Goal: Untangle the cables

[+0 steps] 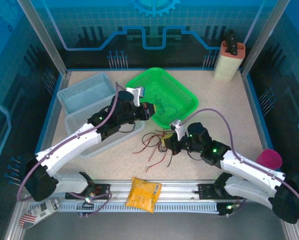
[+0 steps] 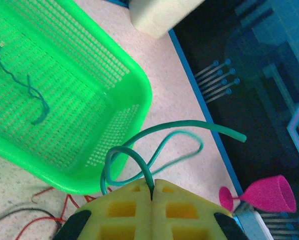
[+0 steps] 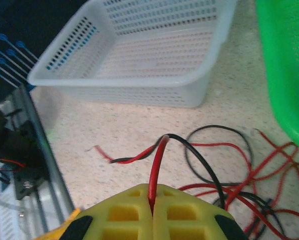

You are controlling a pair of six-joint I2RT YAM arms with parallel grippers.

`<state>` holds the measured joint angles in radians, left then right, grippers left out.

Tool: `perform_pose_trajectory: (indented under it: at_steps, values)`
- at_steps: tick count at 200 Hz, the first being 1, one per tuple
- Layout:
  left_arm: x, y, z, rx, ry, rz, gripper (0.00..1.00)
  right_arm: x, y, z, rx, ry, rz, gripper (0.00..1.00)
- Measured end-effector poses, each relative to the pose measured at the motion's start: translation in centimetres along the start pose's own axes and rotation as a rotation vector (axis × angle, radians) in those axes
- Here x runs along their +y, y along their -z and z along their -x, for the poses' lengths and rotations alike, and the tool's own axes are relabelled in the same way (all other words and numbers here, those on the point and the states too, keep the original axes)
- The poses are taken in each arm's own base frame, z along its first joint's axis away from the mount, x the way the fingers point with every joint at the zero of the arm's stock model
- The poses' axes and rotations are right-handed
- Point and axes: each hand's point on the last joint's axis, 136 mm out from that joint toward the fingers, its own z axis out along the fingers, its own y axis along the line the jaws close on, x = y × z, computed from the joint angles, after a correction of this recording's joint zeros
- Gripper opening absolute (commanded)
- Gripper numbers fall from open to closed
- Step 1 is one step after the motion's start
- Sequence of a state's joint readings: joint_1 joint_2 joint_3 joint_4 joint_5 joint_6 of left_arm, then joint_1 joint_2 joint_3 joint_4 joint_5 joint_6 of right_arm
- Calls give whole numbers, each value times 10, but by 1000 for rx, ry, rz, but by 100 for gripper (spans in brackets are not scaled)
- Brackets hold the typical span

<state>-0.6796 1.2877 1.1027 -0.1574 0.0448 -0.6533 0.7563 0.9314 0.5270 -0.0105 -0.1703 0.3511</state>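
The left tool [image 2: 153, 194] is clamped shut on a dark green cable [image 2: 189, 125], which loops up and out just ahead of its tips, hanging over the tabletop [image 2: 189, 75] beside the near corner of the green basket [image 2: 139, 95]. Another green strand [image 2: 31, 90] lies inside that basket, off to this tool's upper left.

The right tool [image 3: 153, 202] is pinched closed on a red cable [image 3: 157, 165] right at its tips. A black cable [image 3: 197, 155] crosses it just ahead, and the rest of the tangle [image 3: 239, 195] sprawls on the tabletop to this tool's right. A white basket [image 3: 139, 95] sits further ahead.

To me this looks like the sorting-out step, with each arm having singled out one strand. Next, I'd guess the green one goes over the basket to be let go. The red one needs a slow pull away from the heap so the black one slides off rather than dragging the bundle along.
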Motion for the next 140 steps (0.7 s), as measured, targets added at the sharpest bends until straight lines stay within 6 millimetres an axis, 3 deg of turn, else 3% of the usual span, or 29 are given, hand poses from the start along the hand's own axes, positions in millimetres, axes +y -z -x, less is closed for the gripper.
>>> perform_pose_trajectory:
  at_steps: [11, 30, 54, 71, 85, 104, 140]
  values:
    - [1, -2, 8, -31, 3, 5, 0, -6, 1, -5, 12, 7, -29, 1]
    - [3, -4, 21, -73, 7, 5, 0, -19, 2, -21, 49, -7, -90, 15]
    - [4, -5, 40, -124, 10, -4, 0, -41, 8, -48, 90, -62, -184, 55]
    - [1, -7, 53, -148, 7, -16, 0, -52, 18, -57, 83, -88, -232, 67]
    - [-5, -8, 62, -160, -2, -32, 0, -59, 30, -53, 39, -106, -267, 80]
    - [-14, -10, 71, -169, -22, -57, 0, -65, 50, -31, -71, -108, -306, 100]
    - [-18, -13, 72, -162, -50, -72, 0, -81, 95, 8, -247, -116, -407, 100]
